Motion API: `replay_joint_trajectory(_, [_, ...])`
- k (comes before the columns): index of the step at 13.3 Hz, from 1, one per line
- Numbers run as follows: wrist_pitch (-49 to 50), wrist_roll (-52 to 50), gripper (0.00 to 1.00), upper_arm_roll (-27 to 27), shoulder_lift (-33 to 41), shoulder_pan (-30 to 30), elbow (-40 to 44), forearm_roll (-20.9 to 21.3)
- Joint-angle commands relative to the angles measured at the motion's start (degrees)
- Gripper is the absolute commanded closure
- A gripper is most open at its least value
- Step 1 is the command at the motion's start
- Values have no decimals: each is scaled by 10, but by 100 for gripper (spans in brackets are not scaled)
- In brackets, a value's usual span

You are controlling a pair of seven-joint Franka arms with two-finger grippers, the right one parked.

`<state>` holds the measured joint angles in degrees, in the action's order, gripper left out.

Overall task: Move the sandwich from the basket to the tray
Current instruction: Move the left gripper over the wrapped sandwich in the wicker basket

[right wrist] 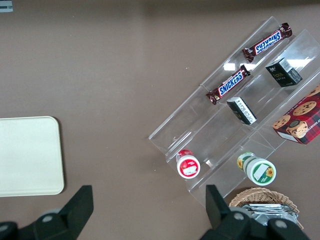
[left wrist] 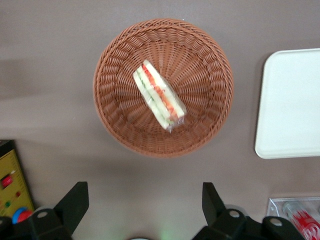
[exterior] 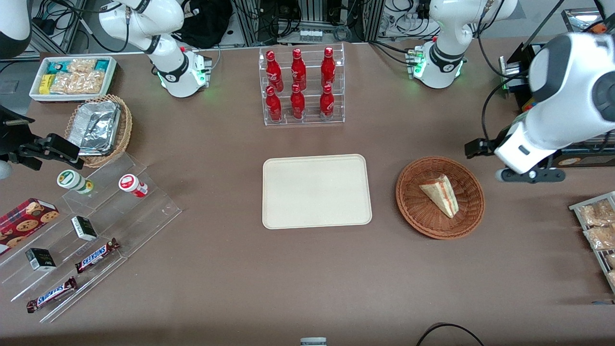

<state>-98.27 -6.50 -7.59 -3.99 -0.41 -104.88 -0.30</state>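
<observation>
Brown table (exterior: 307,269); claw (left wrist: 145,210) wide open, empty, above basket (left wrist: 115,65) edge.

A robotics lab: cable-strewn racks (exterior: 307,19) edge a table (exterior: 307,269) of staged snacks.

A clear rack (exterior: 303,86) of six red bottles (exterior: 298,102) stands at the counter (exterior: 307,269) edge farthest from the front camera, midway along it. Toward the parked arm's end, a white bin (exterior: 73,77) of snacks sits in the corner, with a tan basket (exterior: 103,129) of foil trays (exterior: 95,128) just beside it. Nearer the camera, a clear stepped stand (exterior: 91,230) carries two cups (exterior: 133,185), two dark boxes (exterior: 84,228), a cookie box (exterior: 25,219) and two Snickers bars (exterior: 97,255). Packets (exterior: 596,223) lie at the working arm's end.
</observation>
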Motion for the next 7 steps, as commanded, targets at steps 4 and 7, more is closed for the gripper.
replay_joint_trajectory(4, [-133,-39,0,-8,21,2,-123,23])
replay_joint_trajectory(7, [-216,-70,0,-8,28,1,-187,23])
